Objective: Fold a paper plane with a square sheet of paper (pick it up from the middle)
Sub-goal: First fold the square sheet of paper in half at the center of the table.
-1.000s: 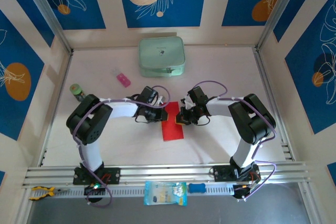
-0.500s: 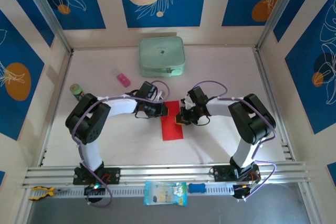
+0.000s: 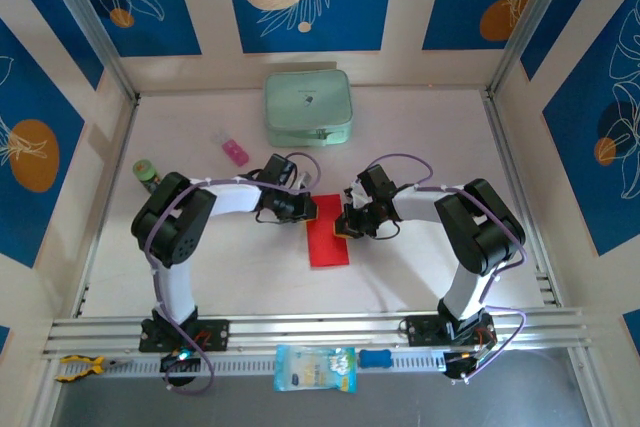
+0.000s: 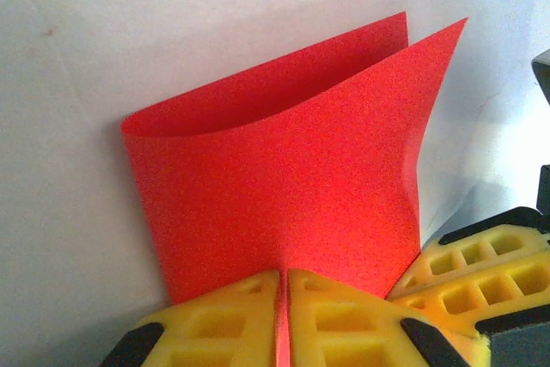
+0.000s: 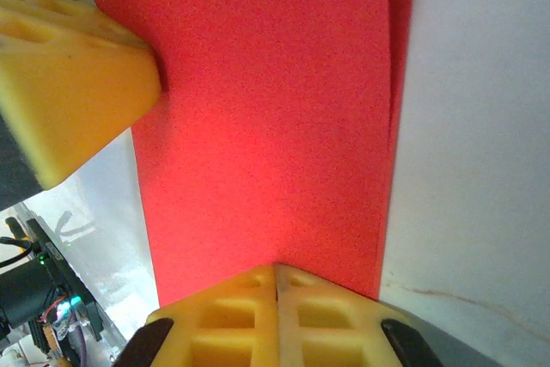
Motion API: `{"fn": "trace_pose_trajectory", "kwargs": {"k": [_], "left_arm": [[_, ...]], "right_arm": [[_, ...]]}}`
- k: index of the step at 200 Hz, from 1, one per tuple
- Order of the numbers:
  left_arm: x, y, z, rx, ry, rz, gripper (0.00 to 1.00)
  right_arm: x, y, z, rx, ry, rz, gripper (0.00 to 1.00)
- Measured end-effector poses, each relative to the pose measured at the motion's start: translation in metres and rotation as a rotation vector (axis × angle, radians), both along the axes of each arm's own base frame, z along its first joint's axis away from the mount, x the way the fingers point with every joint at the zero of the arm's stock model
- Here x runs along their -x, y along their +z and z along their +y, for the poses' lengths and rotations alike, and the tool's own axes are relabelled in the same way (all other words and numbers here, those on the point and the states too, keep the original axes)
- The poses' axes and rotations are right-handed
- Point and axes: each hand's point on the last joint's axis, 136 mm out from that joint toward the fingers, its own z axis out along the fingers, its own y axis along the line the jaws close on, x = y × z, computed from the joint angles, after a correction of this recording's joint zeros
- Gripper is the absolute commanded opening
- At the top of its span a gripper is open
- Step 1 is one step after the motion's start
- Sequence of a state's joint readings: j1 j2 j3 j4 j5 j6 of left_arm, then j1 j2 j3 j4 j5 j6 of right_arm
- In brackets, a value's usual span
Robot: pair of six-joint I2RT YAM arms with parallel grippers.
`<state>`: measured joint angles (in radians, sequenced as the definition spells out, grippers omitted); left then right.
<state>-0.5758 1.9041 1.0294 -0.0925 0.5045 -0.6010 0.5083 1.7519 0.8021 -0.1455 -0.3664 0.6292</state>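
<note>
The square sheet of paper [image 3: 330,242] is bright red and lies folded in half into a narrow strip on the table between both arms. In the left wrist view its two layers [image 4: 292,186] bow apart at the far edge. My left gripper [image 4: 283,285] is shut on its near edge, and a red sliver shows between the yellow fingers. My right gripper [image 5: 277,274] is shut on the strip's [image 5: 266,109] edge. From above, the left gripper [image 3: 305,209] and right gripper [image 3: 345,223] flank the strip's far end. The dart-shaped paper plane is out of view.
A pale green case [image 3: 308,107] stands at the back centre. A small pink block [image 3: 235,153] and a green bottle [image 3: 147,171] sit to the left. A snack packet [image 3: 314,367], a blue handle [image 3: 376,358] and yellow pliers [image 3: 78,367] rest by the front rail.
My left gripper has shifted a little toward the back, while the strip has stayed in place. The right arm has not moved.
</note>
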Motion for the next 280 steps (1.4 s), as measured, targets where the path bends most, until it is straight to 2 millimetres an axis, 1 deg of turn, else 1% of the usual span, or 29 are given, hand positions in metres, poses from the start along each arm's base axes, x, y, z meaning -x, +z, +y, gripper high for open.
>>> {"fn": "trace_pose_trajectory", "kwargs": {"k": [39, 65, 79, 94, 118, 156, 204, 280], "left_arm": [[-0.003, 0.007, -0.003, -0.002, -0.008, -0.002, 0.13], [-0.014, 0.02, -0.009, 0.017, -0.014, -0.027, 0.13], [-0.02, 0.023, -0.011, 0.024, -0.017, -0.043, 0.13], [-0.022, 0.018, -0.01, 0.019, -0.016, -0.037, 0.12], [-0.023, -0.001, -0.004, -0.002, -0.006, 0.0, 0.12], [-0.026, 0.0, -0.002, 0.037, -0.005, 0.021, 0.12], [-0.028, 0.0, -0.001, 0.037, 0.011, 0.03, 0.12], [-0.042, 0.0, 0.006, 0.017, 0.079, 0.031, 0.12]], "right_arm": [[0.0, 0.0, 0.0, 0.0, 0.0, 0.0, 0.0], [0.0, 0.0, 0.0, 0.0, 0.0, 0.0, 0.0], [0.0, 0.0, 0.0, 0.0, 0.0, -0.001, 0.0], [0.0, 0.0, 0.0, 0.0, 0.0, 0.0, 0.0], [0.0, 0.0, 0.0, -0.001, 0.0, -0.001, 0.0], [0.0, 0.0, 0.0, -0.003, 0.0, -0.005, 0.0], [-0.001, 0.0, 0.001, -0.005, 0.001, -0.008, 0.0], [-0.001, 0.0, 0.001, -0.008, 0.001, -0.013, 0.0]]}}
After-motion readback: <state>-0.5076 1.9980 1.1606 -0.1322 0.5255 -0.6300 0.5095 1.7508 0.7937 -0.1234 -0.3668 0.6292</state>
